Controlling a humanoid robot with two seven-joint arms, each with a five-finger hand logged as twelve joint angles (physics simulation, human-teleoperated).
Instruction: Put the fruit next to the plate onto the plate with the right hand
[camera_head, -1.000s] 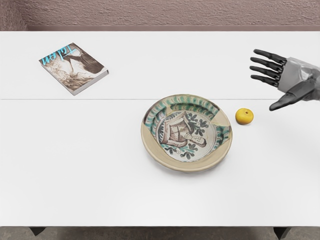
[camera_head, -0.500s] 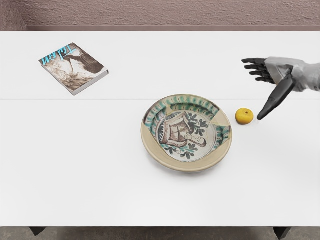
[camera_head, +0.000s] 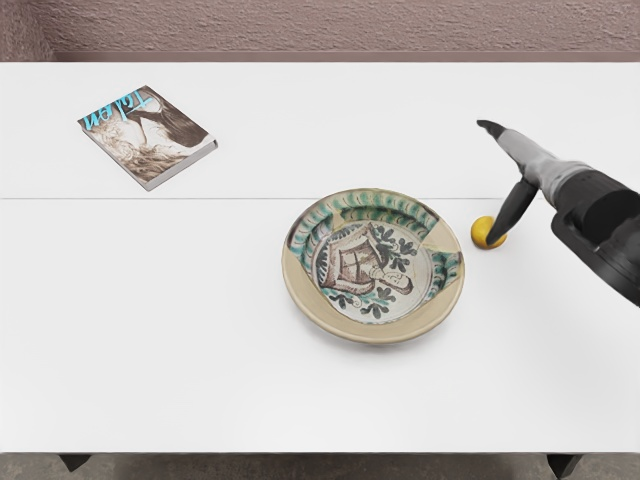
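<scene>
A small yellow-orange fruit lies on the white table just right of the painted plate. The plate is a wide ceramic dish with green, brown and black decoration. My right hand comes in from the right edge and hangs over the fruit, seen edge-on. Its thumb points down and covers the fruit's right side, while the other fingers stretch out toward the far side. The hand is open and holds nothing. Whether the thumb touches the fruit I cannot tell. The left arm is out of view.
A book with a brown cover and blue lettering lies at the back left of the table. The table's front edge runs along the bottom of the view.
The right hand has swung leftward and down over the fruit, turning from palm-facing to edge-on. Its thumb now overlaps the fruit's right side. The fruit and plate have stayed put.
</scene>
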